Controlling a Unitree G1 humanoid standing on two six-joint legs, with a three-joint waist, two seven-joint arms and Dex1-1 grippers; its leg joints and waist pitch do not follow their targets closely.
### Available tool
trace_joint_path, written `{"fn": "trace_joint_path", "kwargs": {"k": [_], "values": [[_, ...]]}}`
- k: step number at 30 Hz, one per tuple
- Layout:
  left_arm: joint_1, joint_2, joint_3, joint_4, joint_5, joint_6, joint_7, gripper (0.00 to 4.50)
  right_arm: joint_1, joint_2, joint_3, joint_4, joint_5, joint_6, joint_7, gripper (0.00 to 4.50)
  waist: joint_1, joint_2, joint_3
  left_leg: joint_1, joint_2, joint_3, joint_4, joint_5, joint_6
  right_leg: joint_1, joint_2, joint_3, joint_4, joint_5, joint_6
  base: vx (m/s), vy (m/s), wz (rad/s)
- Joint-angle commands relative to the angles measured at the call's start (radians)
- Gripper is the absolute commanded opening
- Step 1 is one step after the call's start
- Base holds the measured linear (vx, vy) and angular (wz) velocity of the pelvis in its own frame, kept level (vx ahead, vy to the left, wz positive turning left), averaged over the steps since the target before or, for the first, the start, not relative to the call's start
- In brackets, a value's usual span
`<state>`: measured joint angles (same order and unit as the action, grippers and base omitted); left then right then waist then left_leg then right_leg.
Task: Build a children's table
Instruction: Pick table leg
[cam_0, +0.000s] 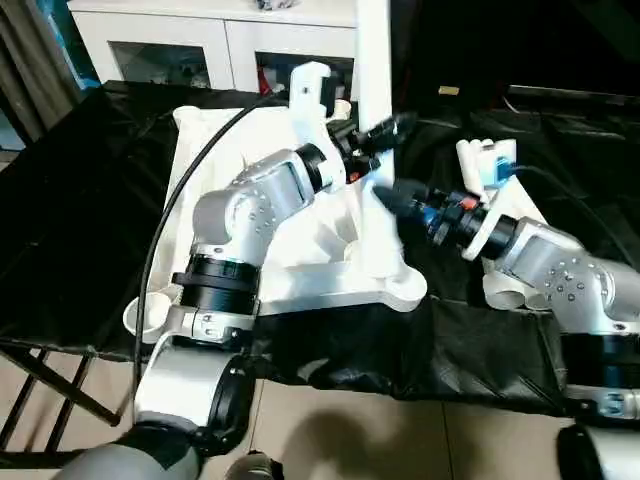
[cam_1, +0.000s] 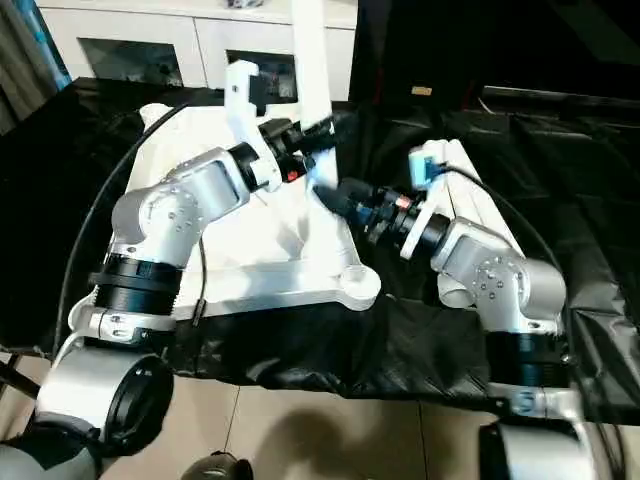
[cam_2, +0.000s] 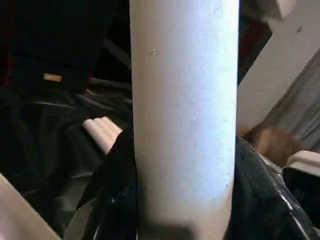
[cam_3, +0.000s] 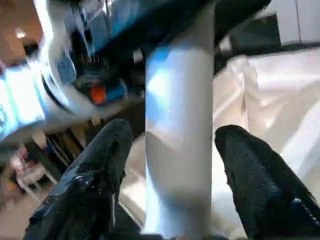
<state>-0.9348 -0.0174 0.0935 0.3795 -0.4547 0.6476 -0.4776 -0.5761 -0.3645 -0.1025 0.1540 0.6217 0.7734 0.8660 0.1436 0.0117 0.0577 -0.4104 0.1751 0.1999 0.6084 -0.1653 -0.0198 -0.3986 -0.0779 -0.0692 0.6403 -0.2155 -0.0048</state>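
Table top (cam_0: 300, 250) lies underside up on black cloth (cam_0: 90, 200). Leg (cam_0: 372, 70) upright on it. Left gripper (cam_1: 312, 135) clamps leg; right gripper (cam_3: 175, 165) fingers spread, clear of it. Risk: single grip, leg tilts, misses socket (cam_1: 355, 283).

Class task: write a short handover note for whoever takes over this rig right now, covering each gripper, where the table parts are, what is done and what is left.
Left gripper: shut on the upright leg.
Right gripper: open, its fingers either side of that leg, lower down, apart from it.
Tabletop: upside down on the black cloth.
Spare legs: lying beside the right arm.
Done: one leg stood at a near corner; seating cannot be told.
Left: the other legs.
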Motion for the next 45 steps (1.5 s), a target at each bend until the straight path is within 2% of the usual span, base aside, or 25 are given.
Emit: {"fn": "trace_joint_path", "kwargs": {"k": [1, 5, 8, 11, 12, 14, 15, 17, 22, 23, 27, 33, 34, 44, 45], "values": [[-0.030, 0.007, -0.029, -0.006, 0.020, -0.016, -0.009, 1.87, -0.020, -0.020, 0.022, -0.026, -0.024, -0.003, 0.019, 3.38, -0.001, -0.019, -0.078, 0.030, 0.057, -0.031, -0.058, -0.077, 0.044, 0.055, -0.083, 0.050, -0.079, -0.034, -0.206, 0.000, 0.000, 0.00], [-0.032, 0.018, -0.071, -0.009, 0.055, -0.034, -0.025, 1.86, -0.036, -0.053, 0.071, -0.013, -0.062, 0.003, 0.029, 3.39, -0.002, -0.019, -0.078, 0.030, 0.057, -0.031, -0.056, -0.071, 0.049, 0.054, -0.082, 0.050, -0.078, -0.036, -0.210, 0.000, 0.000, 0.00], [-0.034, 0.019, -0.086, -0.005, 0.071, -0.044, -0.026, 1.86, -0.046, -0.062, 0.100, -0.002, -0.083, -0.007, 0.035, 3.39, -0.002, -0.024, -0.078, 0.029, 0.057, -0.031, -0.056, -0.071, 0.055, 0.055, -0.082, 0.050, -0.077, -0.035, -0.218, 0.000, 0.000, 0.00], [-0.035, 0.018, -0.093, -0.004, 0.078, -0.053, -0.022, 1.86, -0.062, -0.057, 0.128, 0.016, -0.109, -0.011, 0.026, 3.39, -0.003, -0.023, -0.079, 0.029, 0.057, -0.031, -0.055, -0.063, 0.059, 0.055, -0.082, 0.049, -0.075, -0.026, -0.224, 0.000, 0.000, 0.00], [-0.035, 0.018, -0.093, -0.004, 0.078, -0.053, -0.022, 1.86, -0.062, -0.057, 0.128, 0.016, -0.109, -0.011, 0.026, 3.39, -0.003, -0.027, -0.079, 0.029, 0.057, -0.030, -0.054, -0.062, 0.061, 0.055, -0.082, 0.049, -0.074, -0.026, -0.227, 0.000, 0.000, 0.00], [-0.033, 0.017, -0.099, -0.010, 0.083, -0.058, -0.024, 1.86, -0.072, -0.052, 0.146, 0.033, -0.123, -0.007, 0.017, 3.39, -0.003, -0.025, -0.078, 0.030, 0.057, -0.029, -0.054, -0.058, 0.064, 0.053, -0.081, 0.050, -0.074, -0.024, -0.228, 0.000, 0.000, 0.00], [-0.032, 0.016, -0.101, -0.012, 0.084, -0.058, -0.024, 1.86, -0.073, -0.051, 0.150, 0.036, -0.126, -0.005, 0.015, 3.39, -0.004, -0.031, -0.079, 0.029, 0.057, -0.029, -0.054, -0.057, 0.066, 0.055, -0.081, 0.049, -0.074, -0.022, -0.230, 0.000, 0.000, 0.00], [-0.029, 0.015, -0.106, -0.017, 0.086, -0.059, -0.026, 1.86, -0.075, -0.048, 0.157, 0.041, -0.133, -0.005, 0.013, 3.39, -0.003, -0.027, -0.078, 0.029, 0.058, -0.030, -0.054, -0.057, 0.066, 0.054, -0.082, 0.049, -0.074, -0.024, -0.230, 0.000, 0.000, 0.00], [-0.023, 0.017, -0.123, -0.031, 0.089, -0.059, -0.042, 1.86, -0.092, -0.031, 0.168, 0.081, -0.152, -0.008, 0.002, 3.39, -0.003, -0.028, -0.079, 0.030, 0.058, -0.029, -0.053, -0.055, 0.064, 0.053, -0.081, 0.049, -0.072, -0.012, -0.239, 0.000, 0.000, 0.00], [-0.022, 0.017, -0.126, -0.034, 0.089, -0.058, -0.045, 1.86, -0.094, -0.029, 0.172, 0.088, -0.157, -0.010, 0.002, 3.39, -0.002, -0.031, -0.078, 0.030, 0.057, -0.028, -0.053, -0.056, 0.065, 0.053, -0.081, 0.049, -0.073, -0.015, -0.239, 0.000, 0.000, 0.00], [-0.016, 0.018, -0.137, -0.047, 0.091, -0.053, -0.060, 1.86, -0.096, -0.028, 0.177, 0.098, -0.160, -0.006, 0.009, 3.39, -0.002, -0.030, -0.079, 0.030, 0.058, -0.029, -0.053, -0.051, 0.065, 0.055, -0.082, 0.050, -0.070, -0.005, -0.239, 0.000, 0.000, 0.00], [-0.009, 0.017, -0.154, -0.064, 0.085, -0.044, -0.077, 1.86, -0.091, -0.030, 0.195, 0.106, -0.173, 0.000, 0.026, 2.84, -0.002, -0.031, -0.078, 0.029, 0.057, -0.028, -0.051, -0.050, 0.071, 0.055, -0.082, 0.050, -0.070, -0.001, -0.241, 0.000, 0.000, 0.00], [-0.009, 0.018, -0.155, -0.064, 0.085, -0.044, -0.079, 1.86, -0.092, -0.029, 0.195, 0.108, -0.174, -0.001, 0.027, 2.77, -0.002, -0.027, -0.079, 0.031, 0.058, -0.029, -0.052, -0.055, 0.068, 0.054, -0.082, 0.050, -0.070, -0.005, -0.241, 0.000, 0.000, 0.00], [-0.007, 0.023, -0.161, -0.069, 0.080, -0.032, -0.093, 1.86, -0.092, -0.023, 0.186, 0.113, -0.168, -0.001, 0.028, 2.01, -0.002, -0.026, -0.081, 0.030, 0.058, -0.029, -0.051, -0.049, 0.067, 0.056, -0.082, 0.050, -0.066, 0.021, -0.248, 0.000, 0.000, 0.00], [-0.009, 0.021, -0.157, -0.064, 0.079, -0.030, -0.087, 1.86, -0.091, -0.020, 0.183, 0.114, -0.169, -0.003, 0.025, 1.98, -0.002, -0.023, -0.081, 0.030, 0.058, -0.030, -0.051, -0.047, 0.067, 0.056, -0.081, 0.049, -0.065, 0.025, -0.249, 0.000, 0.000, 0.00]]}}
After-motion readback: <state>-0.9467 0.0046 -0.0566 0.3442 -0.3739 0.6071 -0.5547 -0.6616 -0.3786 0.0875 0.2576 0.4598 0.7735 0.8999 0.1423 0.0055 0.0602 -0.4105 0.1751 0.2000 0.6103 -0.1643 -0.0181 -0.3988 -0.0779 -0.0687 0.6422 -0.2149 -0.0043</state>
